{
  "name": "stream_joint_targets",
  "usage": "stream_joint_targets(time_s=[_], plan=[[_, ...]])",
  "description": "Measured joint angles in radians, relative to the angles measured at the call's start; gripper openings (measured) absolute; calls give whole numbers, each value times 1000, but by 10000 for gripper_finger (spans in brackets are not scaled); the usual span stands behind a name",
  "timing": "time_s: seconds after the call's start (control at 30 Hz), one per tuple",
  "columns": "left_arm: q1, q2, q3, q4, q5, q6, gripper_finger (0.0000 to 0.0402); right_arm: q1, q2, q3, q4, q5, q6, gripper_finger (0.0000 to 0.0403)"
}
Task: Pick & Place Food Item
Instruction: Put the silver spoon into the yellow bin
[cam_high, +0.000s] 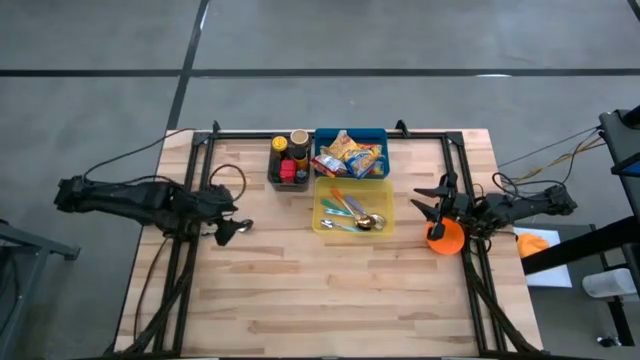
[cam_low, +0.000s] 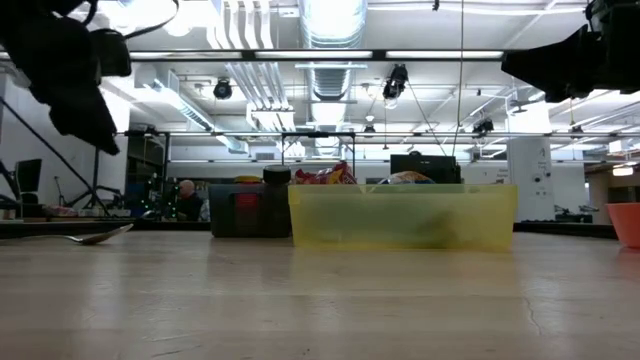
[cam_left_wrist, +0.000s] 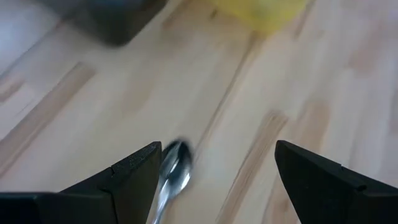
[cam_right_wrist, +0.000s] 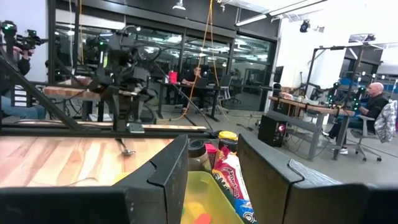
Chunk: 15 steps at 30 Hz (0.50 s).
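High view: we see our left gripper (cam_high: 228, 227) spread apart over a spoon (cam_high: 240, 227) left of the yellow bin (cam_high: 352, 228); our right gripper (cam_high: 436, 203), half-parted, holds nothing.

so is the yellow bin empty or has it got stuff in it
Not empty. The high view shows the yellow bin holding several spoons with coloured handles, lying loose on its floor.

The high camera looks straight down on the whole worktop (cam_high: 330, 290). The low camera sits at worktop level, facing 12 o'clock toward the yellow bin (cam_low: 402, 216), which the high view also shows. The left wrist camera hangs close over a spoon (cam_left_wrist: 172, 176). The right wrist camera faces 9 o'clock across the worktop, sharing the bins.
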Motion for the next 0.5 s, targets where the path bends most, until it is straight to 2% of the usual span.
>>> stream_joint_targets(time_s=[0.23,0.5], plan=[[0,236,133,-280,31,-85,317,0,0,0,0,0,0,139],[0,415,133,-292,48,-62,317,0,0,0,0,-1,0,139]])
